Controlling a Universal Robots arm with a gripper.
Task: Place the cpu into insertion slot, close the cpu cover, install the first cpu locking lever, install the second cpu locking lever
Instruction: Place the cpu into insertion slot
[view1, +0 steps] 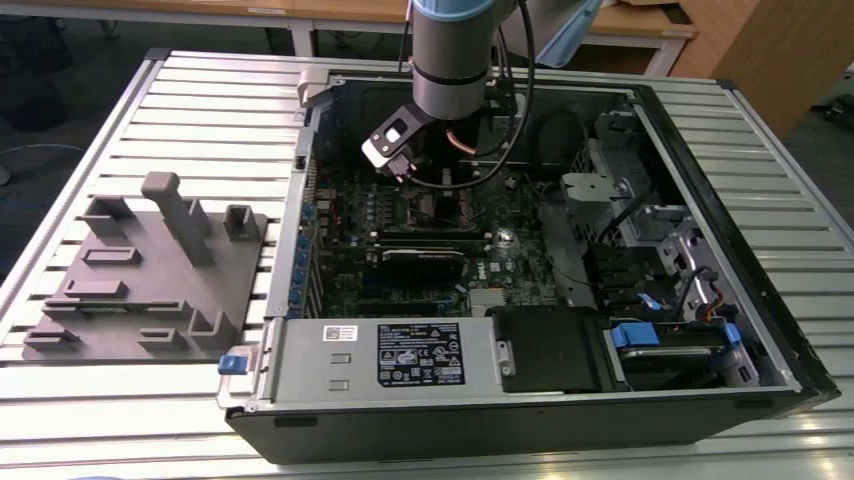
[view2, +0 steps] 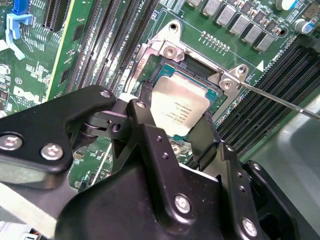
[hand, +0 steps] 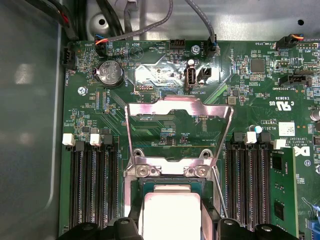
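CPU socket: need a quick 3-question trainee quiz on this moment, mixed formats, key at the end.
1. True or false: the cpu cover is shut down over the cpu.
2. Which thing is the gripper nearest to? A) the cpu B) the coin battery C) the power supply
3. Fill in: in the exterior view, the grey fixture block lies to the exterior view's ___ of the computer case.

Key: 1 false; the cover stands open, and the board shows through its cut-out. 2 A. 3 left.
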